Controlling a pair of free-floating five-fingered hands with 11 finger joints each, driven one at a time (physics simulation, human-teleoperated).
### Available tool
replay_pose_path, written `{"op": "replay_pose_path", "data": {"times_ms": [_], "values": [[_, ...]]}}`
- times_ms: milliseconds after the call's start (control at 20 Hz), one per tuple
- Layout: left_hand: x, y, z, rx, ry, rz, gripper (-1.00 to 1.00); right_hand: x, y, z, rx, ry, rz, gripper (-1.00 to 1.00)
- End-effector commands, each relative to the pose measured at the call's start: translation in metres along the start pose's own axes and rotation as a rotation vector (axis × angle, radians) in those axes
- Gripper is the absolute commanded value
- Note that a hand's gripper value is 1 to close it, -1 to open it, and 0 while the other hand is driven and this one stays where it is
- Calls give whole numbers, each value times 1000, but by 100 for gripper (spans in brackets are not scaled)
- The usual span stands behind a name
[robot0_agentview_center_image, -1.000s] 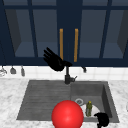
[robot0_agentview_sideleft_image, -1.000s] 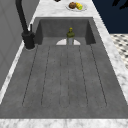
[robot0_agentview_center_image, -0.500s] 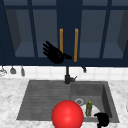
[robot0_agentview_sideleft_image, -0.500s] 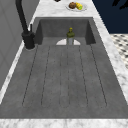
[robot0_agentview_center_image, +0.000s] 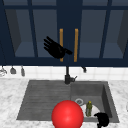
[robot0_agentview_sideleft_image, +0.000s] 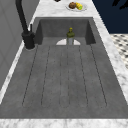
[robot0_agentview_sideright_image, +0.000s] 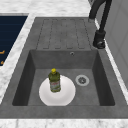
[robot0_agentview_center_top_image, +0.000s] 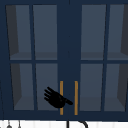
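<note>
My left hand (robot0_agentview_center_image: 56, 49) hovers in front of the dark blue wall cabinet, open with its fingers spread up and to the left. Its palm crosses the left door's orange handle (robot0_agentview_center_image: 61, 37); in the upper view the same hand (robot0_agentview_center_top_image: 57, 99) lies over that handle (robot0_agentview_center_top_image: 61, 87), with the right door's handle (robot0_agentview_center_top_image: 76, 97) just beside it. My right hand (robot0_agentview_center_image: 102, 119) hangs low at the sink's front right rim. A green bottle (robot0_agentview_center_image: 89, 108) stands upright on a white plate (robot0_agentview_sideright_image: 62, 96) in the basin. A big red ball (robot0_agentview_center_image: 67, 115) sits at the front.
A black faucet (robot0_agentview_center_image: 67, 75) rises behind the sink; the ribbed drainboard (robot0_agentview_sideleft_image: 65, 75) lies left of the basin. The drain (robot0_agentview_sideright_image: 82, 80) is beside the plate. A plate of fruit (robot0_agentview_sideleft_image: 76, 6) sits on the marble counter. Utensils (robot0_agentview_center_image: 12, 70) hang on the tiled wall at the left.
My left hand has risen a little along the left handle. The right hand, bottle and ball have not moved.
</note>
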Motion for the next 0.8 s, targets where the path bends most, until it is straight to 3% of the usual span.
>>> {"op": "replay_pose_path", "data": {"times_ms": [0, 100, 250, 450, 750], "values": [[-5, -12, 4, 7, -7, 0, -100, 0, 0, 0, 0, 0, 0, 0], [-9, -25, 1, 5, -8, 9, -100, 0, 0, 0, 0, 0, 0, 0], [-16, -41, 3, 19, -15, -11, -100, 0, 0, 0, 0, 0, 0, 0], [-37, -70, 6, 16, -5, -6, -100, 0, 0, 0, 0, 0, 0, 0], [-71, -95, 16, 19, -18, 72, -100, 0, 0, 0, 0, 0, 0, 0]]}}
